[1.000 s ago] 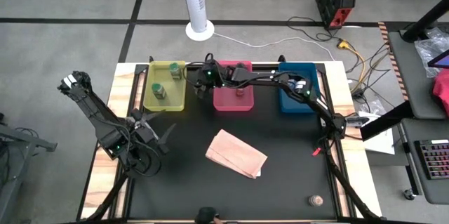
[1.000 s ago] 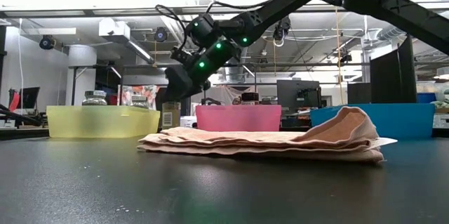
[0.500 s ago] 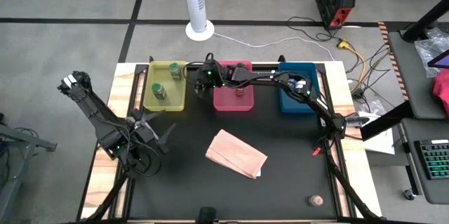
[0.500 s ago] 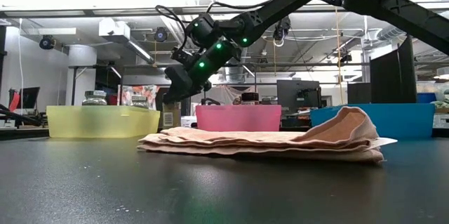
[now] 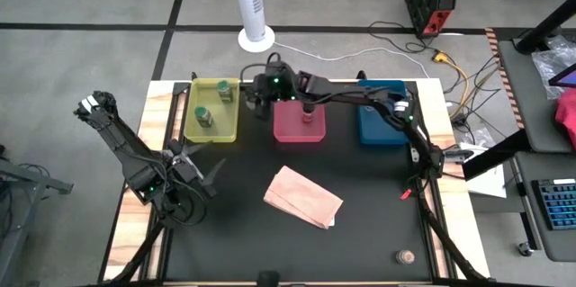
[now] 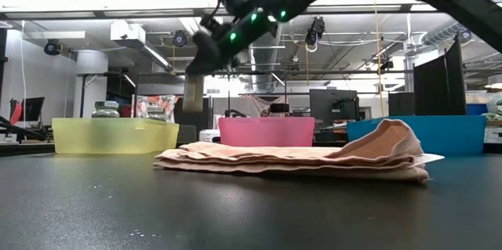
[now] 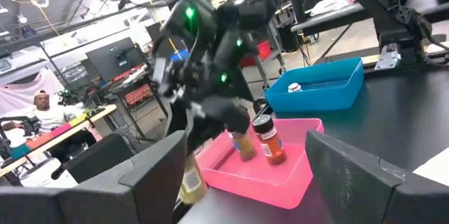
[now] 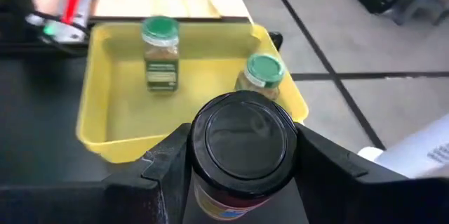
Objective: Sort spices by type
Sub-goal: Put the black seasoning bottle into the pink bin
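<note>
Lifted since a second ago — right jaws (image 5: 253, 94), then lower at the gap between the pink rectangular plastic tray (image 5: 300, 130) and the translucent yellow plastic tray (image 5: 192, 123), now raised a little over the same gap. Clamped on a small cylindrical spice jar with a dark glossy cap (image 8: 243, 141), fingers hugging both sides of the lid in the right wrist view. Hangs well above the table (image 5: 243, 242) in the low view, at the gap between the yellow and pink trays.

Probably a carry toward a tray; release not yet made, and which tray suits its contents cannot be told.

Yellow tray: two clear jars with green ridged caps (image 8: 160, 29) and olive-green contents, upright, apart from each other. Pink tray: two jars with orange-brown contents (image 7: 269, 140), leaning slightly. Blue plastic tray (image 5: 367, 131): something small and pale inside, too small to name.

Salmon-pink cloth (image 5: 302, 197) flat mid-table, soft folds. One small brownish jar (image 5: 406, 255) lying near the table's near-right corner — unsorted.

Left jaws (image 5: 193, 165) parked over the table's left side, spread wide, empty.
</note>
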{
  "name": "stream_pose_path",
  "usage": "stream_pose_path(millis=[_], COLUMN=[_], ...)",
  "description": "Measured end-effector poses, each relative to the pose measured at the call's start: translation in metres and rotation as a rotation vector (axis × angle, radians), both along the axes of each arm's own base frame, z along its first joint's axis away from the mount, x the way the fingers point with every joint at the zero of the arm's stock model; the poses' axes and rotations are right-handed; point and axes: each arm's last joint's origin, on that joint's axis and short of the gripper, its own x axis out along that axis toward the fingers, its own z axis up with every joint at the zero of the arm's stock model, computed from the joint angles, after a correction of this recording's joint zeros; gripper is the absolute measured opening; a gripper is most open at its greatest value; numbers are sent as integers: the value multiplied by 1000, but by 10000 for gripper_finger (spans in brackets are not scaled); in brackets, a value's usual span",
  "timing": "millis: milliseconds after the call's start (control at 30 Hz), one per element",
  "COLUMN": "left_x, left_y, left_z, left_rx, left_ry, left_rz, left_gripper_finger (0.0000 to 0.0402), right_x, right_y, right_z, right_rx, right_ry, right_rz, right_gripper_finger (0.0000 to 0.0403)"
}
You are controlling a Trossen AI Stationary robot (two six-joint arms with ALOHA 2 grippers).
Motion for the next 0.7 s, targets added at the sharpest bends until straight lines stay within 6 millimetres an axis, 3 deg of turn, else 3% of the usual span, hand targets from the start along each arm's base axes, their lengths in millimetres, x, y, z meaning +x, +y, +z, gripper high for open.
stream_pose_path(millis=[133, 500, 600, 700], left_x=[1, 2, 3, 3], left_y=[-1, -3, -3, -3], left_z=[1, 2, 3, 3], left_rx=[-19, -49, -54, -55], left_ry=[-16, -40, -43, -43], left_rz=[0, 0, -1, -1], left_gripper_finger=[274, 275, 275, 275], right_x=[-14, -82, -97, -106], right_y=[6, 23, 27, 21], right_z=[11, 3, 3, -10], right_rx=[2, -15, -38, -24], right_ry=[8, -128, -147, -105], right_rz=[37, -7, -104, -203], right_gripper_finger=[196, 196, 196, 196])
